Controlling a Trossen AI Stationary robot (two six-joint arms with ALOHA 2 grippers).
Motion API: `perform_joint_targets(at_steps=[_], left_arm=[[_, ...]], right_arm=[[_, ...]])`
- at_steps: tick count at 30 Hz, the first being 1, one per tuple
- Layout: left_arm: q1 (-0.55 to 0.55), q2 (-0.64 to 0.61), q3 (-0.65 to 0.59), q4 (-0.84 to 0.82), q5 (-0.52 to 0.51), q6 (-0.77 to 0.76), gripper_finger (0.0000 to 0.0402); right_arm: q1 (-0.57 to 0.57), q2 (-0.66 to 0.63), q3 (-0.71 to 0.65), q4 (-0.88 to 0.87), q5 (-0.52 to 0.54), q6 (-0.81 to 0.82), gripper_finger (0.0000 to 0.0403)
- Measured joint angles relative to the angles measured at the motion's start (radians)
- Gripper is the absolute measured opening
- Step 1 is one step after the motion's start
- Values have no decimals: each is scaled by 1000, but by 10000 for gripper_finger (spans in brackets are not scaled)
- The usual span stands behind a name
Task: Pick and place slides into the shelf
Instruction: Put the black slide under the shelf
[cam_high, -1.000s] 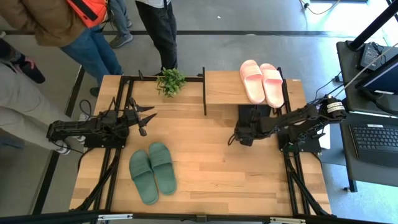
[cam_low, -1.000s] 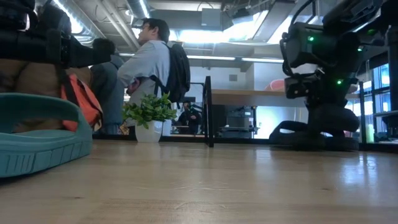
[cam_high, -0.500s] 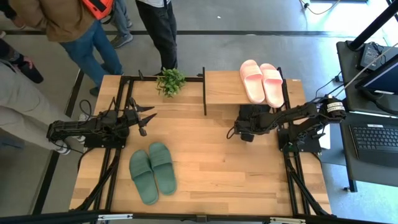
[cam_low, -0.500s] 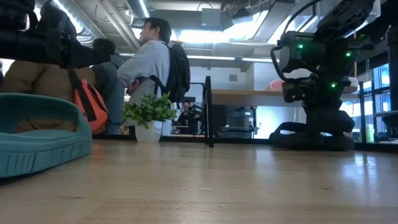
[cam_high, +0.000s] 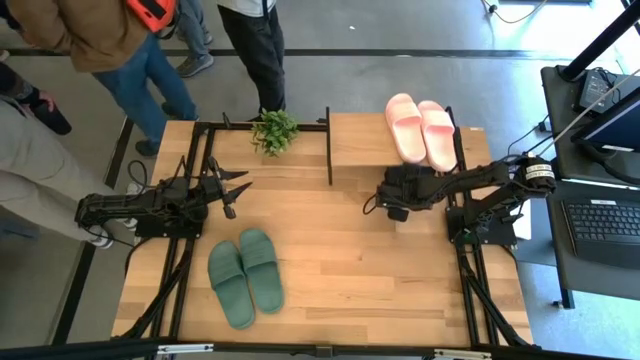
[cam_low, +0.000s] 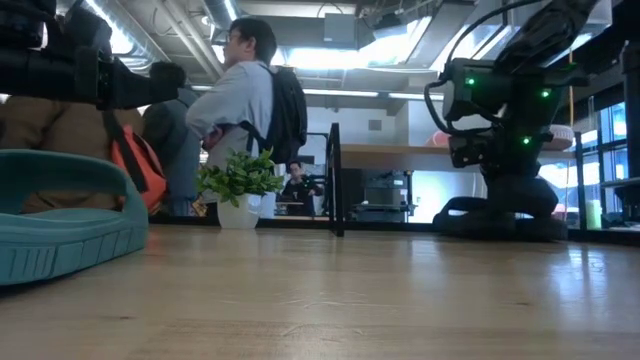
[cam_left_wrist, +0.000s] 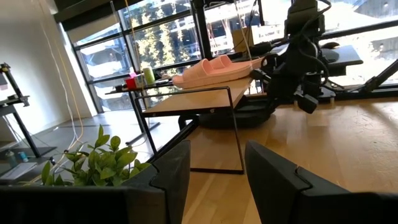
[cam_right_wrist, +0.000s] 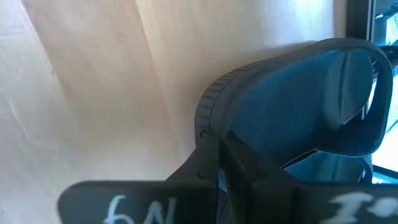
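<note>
1. Pulling in toward the shelf (cam_high: 360, 145), the right gripper (cam_high: 392, 200) now sits just at its front edge. A second ago we saw it farther out over the table (cam_high: 350, 270).
2. We see its fingers pinched narrow on the heel edge of a black slide (cam_right_wrist: 298, 106), which fills the right wrist view against pale wood. In the low view, the black slide (cam_low: 500, 218) lies low under the arm, which has drifted sideways since the earlier frame.
3. The pink slides (cam_high: 421, 130) lie side by side on the shelf's top plank at its right end, unmoved. The left wrist view shows them (cam_left_wrist: 214, 68) on the same plank of the shelf (cam_left_wrist: 199, 99).
4. The green slides (cam_high: 246, 277) rest together on the table in front of the left arm, well apart from the shelf and where they were before. One of the green slides (cam_low: 60, 225) fills the near left of the low view.
5. The left gripper (cam_high: 238, 192) hangs over the table's left side, near a small potted plant (cam_high: 275, 130). Its fingers are parted around nothing, and its place has not changed. From its own wrist we look between the fingers (cam_left_wrist: 168, 180) toward the shelf.
6. Beyond the table's far edge, the people (cam_high: 120, 60) standing there have shuffled slightly.
</note>
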Motion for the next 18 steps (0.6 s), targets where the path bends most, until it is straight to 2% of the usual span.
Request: perform_joint_targets(at_steps=[8,18], left_arm=[[0,0,0,0,0,-1,145],[0,0,0,0,0,-1,145]], right_arm=[[-6,0,1,-4,-13,-4,8],[14,1,2,-94,-33,46,11]])
